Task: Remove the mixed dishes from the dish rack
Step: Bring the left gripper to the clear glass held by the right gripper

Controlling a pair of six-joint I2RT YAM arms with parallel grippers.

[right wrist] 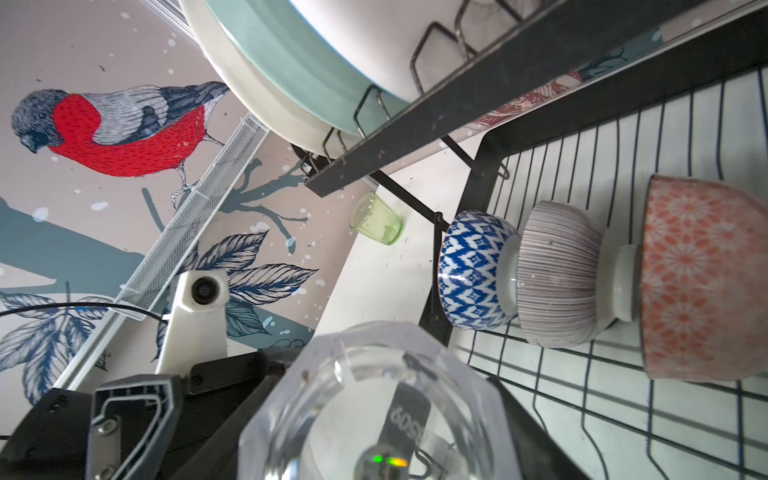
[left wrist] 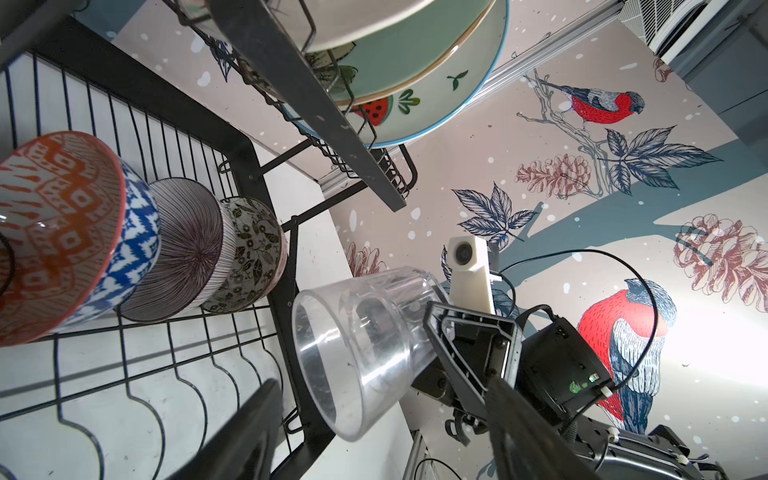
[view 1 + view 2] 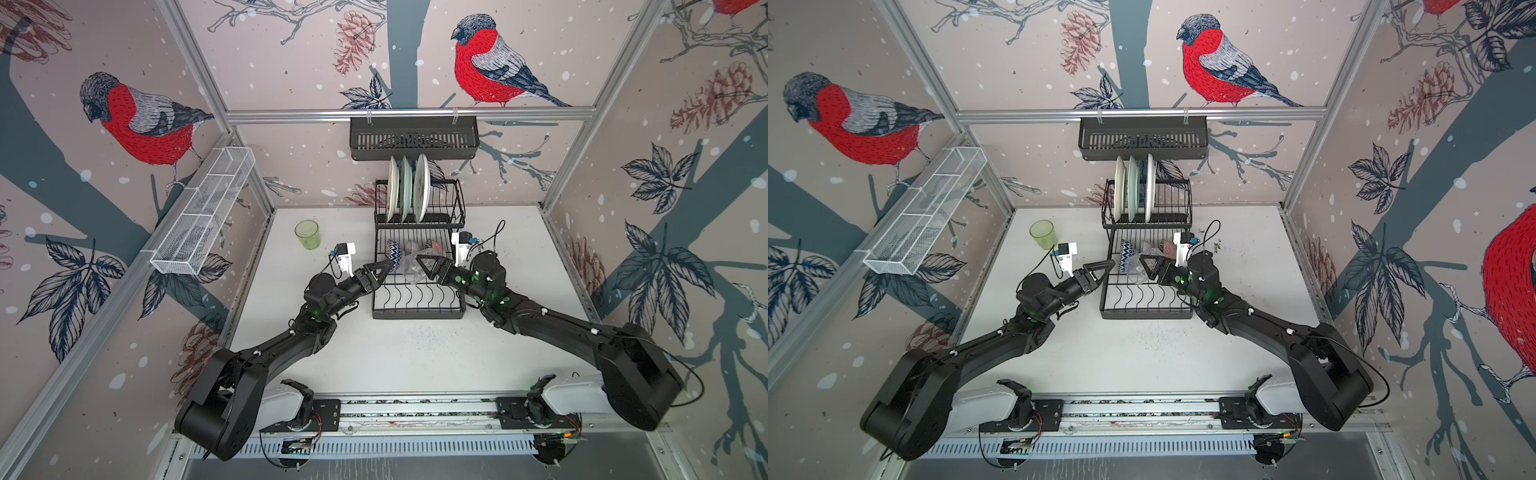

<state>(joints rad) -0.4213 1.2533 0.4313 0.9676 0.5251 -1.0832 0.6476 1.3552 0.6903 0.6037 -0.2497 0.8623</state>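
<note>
The black wire dish rack (image 3: 417,316) (image 3: 1146,316) stands at the back middle of the table. Three plates (image 3: 405,189) (image 3: 1133,187) stand upright in its upper tier. Three patterned bowls (image 2: 187,249) (image 1: 561,274) lean in a row on the lower grid. My right gripper (image 3: 419,262) (image 1: 386,436) is shut on the base of the clear tumbler (image 3: 409,266) (image 2: 361,353), held on its side above the lower grid. My left gripper (image 3: 388,266) (image 2: 382,384) is open, facing the tumbler's mouth and touching nothing. The green tumbler (image 3: 307,234) (image 1: 376,218) stands on the table left of the rack.
A black slotted basket (image 3: 413,139) hangs on the back rail above the plates. A long white mesh basket (image 3: 203,212) hangs along the left wall. The white table (image 3: 415,357) stretches in front of the rack, with walls close on three sides.
</note>
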